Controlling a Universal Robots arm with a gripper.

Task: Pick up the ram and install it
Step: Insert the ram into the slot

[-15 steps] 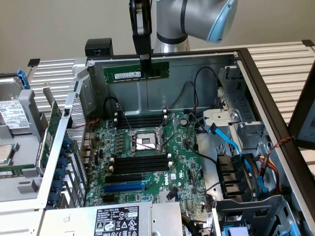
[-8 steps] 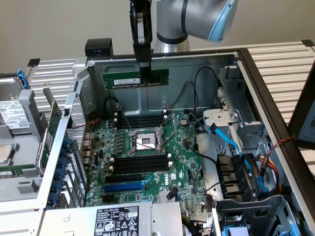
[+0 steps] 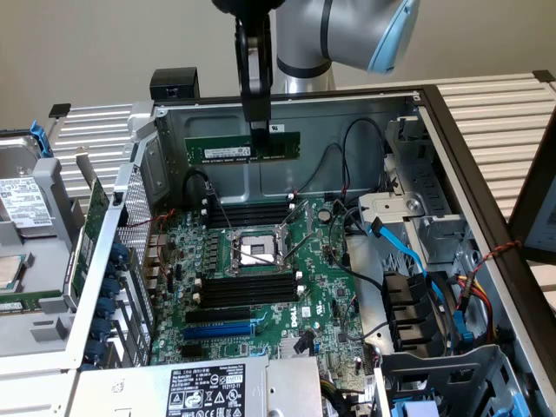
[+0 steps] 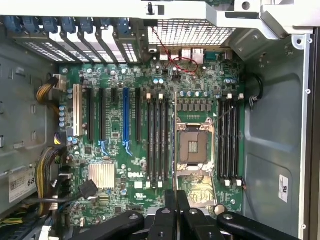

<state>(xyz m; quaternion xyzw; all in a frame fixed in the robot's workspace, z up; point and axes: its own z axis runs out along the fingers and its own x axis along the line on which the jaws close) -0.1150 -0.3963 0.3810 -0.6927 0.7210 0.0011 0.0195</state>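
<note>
An open grey metal computer case point(image 3: 417, 100) lies on a white slatted table point(image 3: 495, 104) before a beige wall, with a large green motherboard point(image 3: 313, 287) inside. The black gripper point(image 3: 259, 135) is clenched on the long green ram stick point(image 3: 217, 149), holding it level, well above the black memory slots point(image 3: 248, 291).

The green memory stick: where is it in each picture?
Exterior view: memory stick held by the gripper, over the open computer case.
Wrist view: memory stick edge-on, a thin line ahead of the gripper.
Shared landmark: the square processor socket.
</note>
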